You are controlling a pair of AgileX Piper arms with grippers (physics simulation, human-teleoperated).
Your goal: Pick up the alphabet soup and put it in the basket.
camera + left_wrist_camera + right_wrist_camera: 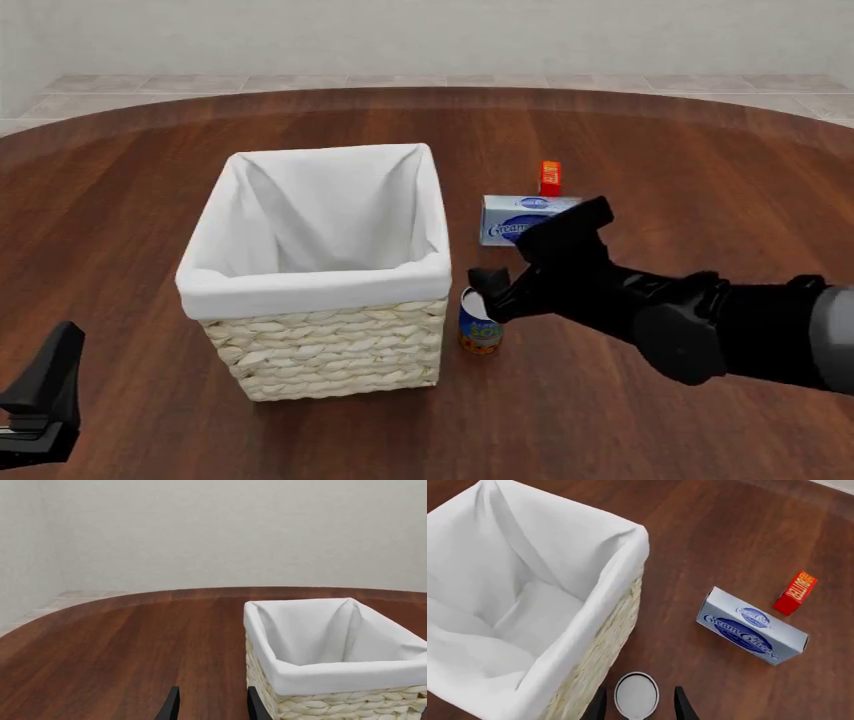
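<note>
Your right gripper hangs mid-frame over the alphabet soup, jaws spread to either side of it, not touching. The can stands just right of the basket. Behind sits the cream cheese box, then the small orange-red box. Your left gripper sits lower left, jaws apart.

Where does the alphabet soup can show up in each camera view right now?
Front view: the alphabet soup stands on the table just right of the basket, under the right gripper.
Right wrist view: its silvery top sits between the two fingers, beside the basket wall.
Left wrist view: not in it.
Shared landmark: the basket, seen in all three views.
</note>
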